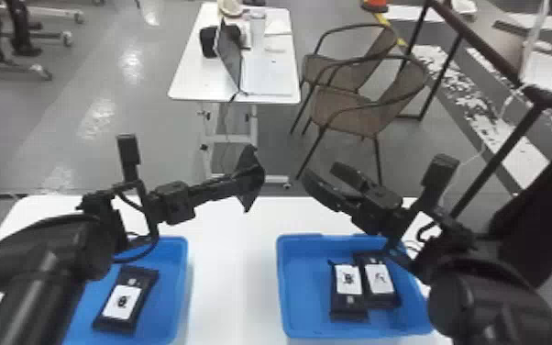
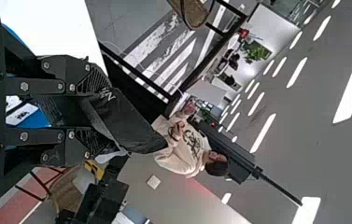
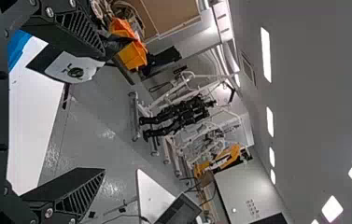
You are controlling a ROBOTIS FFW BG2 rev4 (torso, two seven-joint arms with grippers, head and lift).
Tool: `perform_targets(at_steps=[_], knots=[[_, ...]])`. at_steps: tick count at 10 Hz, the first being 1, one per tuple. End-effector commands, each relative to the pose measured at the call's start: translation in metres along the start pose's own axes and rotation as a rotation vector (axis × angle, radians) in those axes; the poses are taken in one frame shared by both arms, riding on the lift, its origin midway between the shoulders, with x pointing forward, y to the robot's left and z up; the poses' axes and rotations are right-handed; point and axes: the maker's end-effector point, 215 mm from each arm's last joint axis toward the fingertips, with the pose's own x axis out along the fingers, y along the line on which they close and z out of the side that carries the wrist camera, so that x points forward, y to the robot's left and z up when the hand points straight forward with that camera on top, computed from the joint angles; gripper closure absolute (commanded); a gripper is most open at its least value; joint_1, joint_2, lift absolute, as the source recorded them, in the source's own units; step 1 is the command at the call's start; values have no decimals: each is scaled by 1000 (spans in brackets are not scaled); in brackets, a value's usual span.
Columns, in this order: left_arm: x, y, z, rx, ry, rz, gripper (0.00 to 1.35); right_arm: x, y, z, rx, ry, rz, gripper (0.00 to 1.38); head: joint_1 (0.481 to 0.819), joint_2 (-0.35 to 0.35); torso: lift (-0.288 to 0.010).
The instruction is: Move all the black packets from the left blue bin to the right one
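Left bin [image 1: 179, 275]: While I watched remotely, one black packet [image 1: 124, 300] lay inside, awaiting transfer.
Left gripper [image 2: 96, 112]: closed on a raised packet [image 2: 129, 123], likely for handover.
Right gripper [image 3: 102, 116]: wide open, empty, apparently to receive it.
Right bin [image 1: 298, 293]: two delivered packets [image 1: 349, 300].

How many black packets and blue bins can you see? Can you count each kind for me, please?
Black packets: 4 (1 in the left bin, 2 in the right bin, 1 held by the left fingers)
Blue bins: 2
Total: 6
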Motion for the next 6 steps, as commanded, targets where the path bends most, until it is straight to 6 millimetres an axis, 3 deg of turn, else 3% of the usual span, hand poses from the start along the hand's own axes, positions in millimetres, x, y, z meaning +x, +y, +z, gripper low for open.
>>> perform_targets(at_steps=[1,3,6], knots=[[9,-4,-7,-12,33,-16,944,16,14,4,-32,17,51,136,695,-98,0],[22,-11,-14,-1,79,-35,944,28,23,9,-47,18,78,136,695,-89,0],[41,-23,-21,8,132,-69,946,41,40,-1,-60,79,135,137,695,-89,0]])
